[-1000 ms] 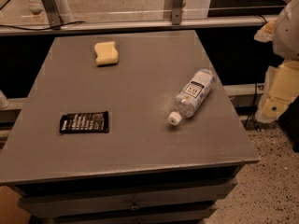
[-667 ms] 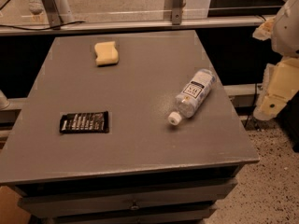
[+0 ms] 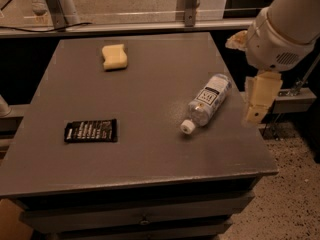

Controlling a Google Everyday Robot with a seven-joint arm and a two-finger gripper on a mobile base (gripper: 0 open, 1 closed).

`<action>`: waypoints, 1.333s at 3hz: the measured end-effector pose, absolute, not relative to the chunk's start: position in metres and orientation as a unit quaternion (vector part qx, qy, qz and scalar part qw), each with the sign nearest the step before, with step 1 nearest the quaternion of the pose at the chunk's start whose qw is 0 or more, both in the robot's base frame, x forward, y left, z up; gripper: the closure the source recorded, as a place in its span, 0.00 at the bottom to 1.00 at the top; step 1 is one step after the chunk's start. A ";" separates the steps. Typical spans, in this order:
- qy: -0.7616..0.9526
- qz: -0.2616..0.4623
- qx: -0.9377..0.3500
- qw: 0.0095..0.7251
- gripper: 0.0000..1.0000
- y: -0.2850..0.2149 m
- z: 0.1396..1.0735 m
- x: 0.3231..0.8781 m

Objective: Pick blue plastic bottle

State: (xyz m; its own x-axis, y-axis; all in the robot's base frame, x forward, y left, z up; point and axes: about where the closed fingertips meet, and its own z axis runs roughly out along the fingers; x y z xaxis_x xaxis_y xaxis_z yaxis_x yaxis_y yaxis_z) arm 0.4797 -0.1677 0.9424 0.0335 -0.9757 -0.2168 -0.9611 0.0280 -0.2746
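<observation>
Three things lie on the gray counter [image 3: 150,89]: a yellow sponge [image 3: 114,57] at the back, a black packet [image 3: 91,131] front-left, and the blue plastic bottle [image 3: 207,103] on its side near the right edge, beside which the gripper [image 3: 259,100] hangs, spread or pressed together I cannot tell.

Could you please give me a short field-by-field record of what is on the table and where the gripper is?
table: grey, flat top
blue plastic bottle: lying on its side, right part of the table, white cap toward the near edge
yellow sponge: far left part
black packet: lying flat, near left part
gripper: at the table's right edge, right of the bottle, not touching it
</observation>
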 end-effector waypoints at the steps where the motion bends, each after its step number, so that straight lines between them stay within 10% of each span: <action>1: 0.628 0.002 -0.753 0.195 0.00 -0.143 0.923 0.494; 4: 0.532 0.026 -0.821 0.207 0.00 -0.124 0.915 0.508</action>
State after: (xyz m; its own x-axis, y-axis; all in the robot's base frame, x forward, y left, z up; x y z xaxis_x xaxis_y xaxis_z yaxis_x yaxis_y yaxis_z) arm 0.5081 -0.1242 0.9153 0.4326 -0.8624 -0.2631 -0.8840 -0.3483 -0.3117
